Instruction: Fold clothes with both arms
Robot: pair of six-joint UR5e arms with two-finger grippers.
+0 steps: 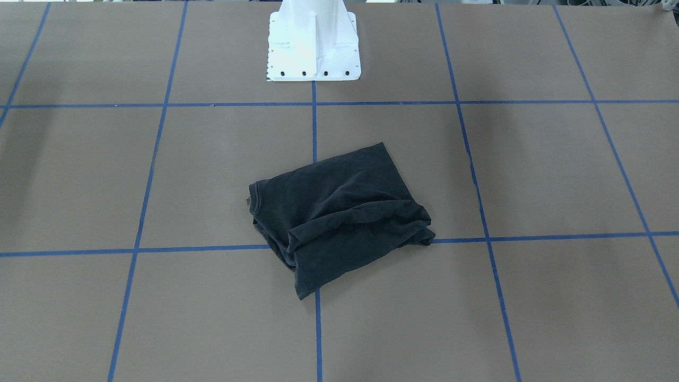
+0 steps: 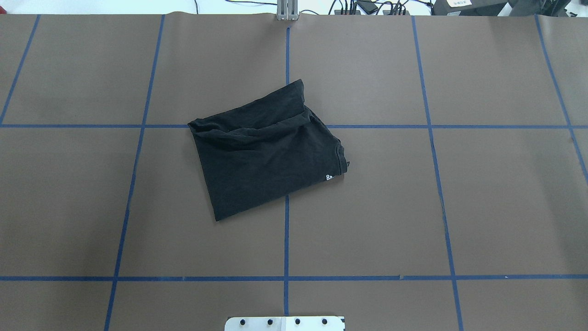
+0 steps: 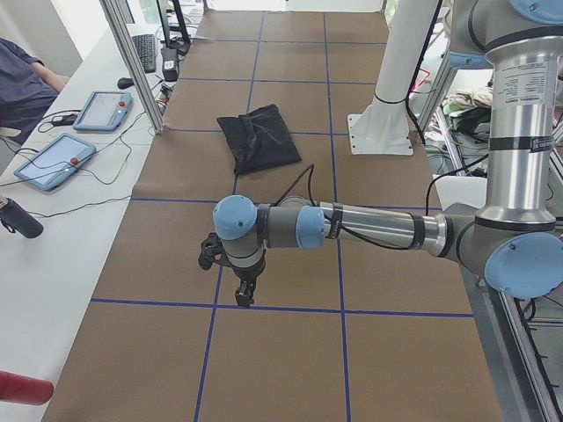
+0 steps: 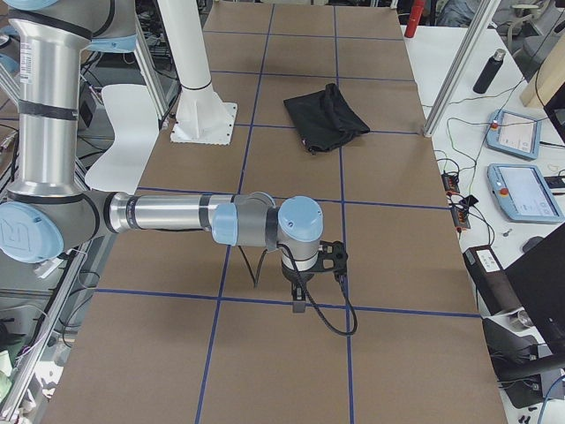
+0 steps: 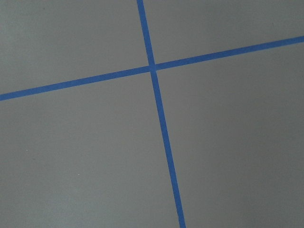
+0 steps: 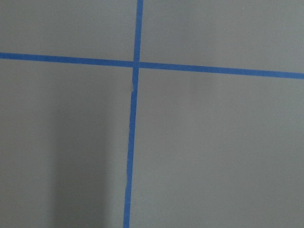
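The black T-shirt [image 2: 266, 147] lies folded into a rough, slanted rectangle near the middle of the table [image 2: 482, 207], with no gripper touching it. Most of it sits to the robot's left of the centre line of blue tape [image 2: 286, 239], and its far part covers a cross line of tape. The collar is at its right edge, with a small white print [image 2: 329, 177] just beside it. A bunched, wrinkled fold runs along the far side. The near side is smoother.

The white pedestal [image 1: 313, 48] stands on the near side of the table, well apart from the shirt.

In the left side view, the left arm [image 3: 369, 227] reaches out level over the table. The left gripper [image 3: 244, 297] points down above a tape line, well to the left of the shirt. In the right side view, the right arm [image 4: 168, 215] does the same on the other side. The right gripper [image 4: 300, 305] also hangs over a tape line, well apart from the shirt. I cannot tell whether either gripper's fingers are apart or together. Both wrist views show only bare table and a tape crossing [image 5: 152, 68].

Two tablets [image 3: 104, 110] lie on the white bench beyond the table's far edge, next to a person's sleeve [image 3: 22, 83].
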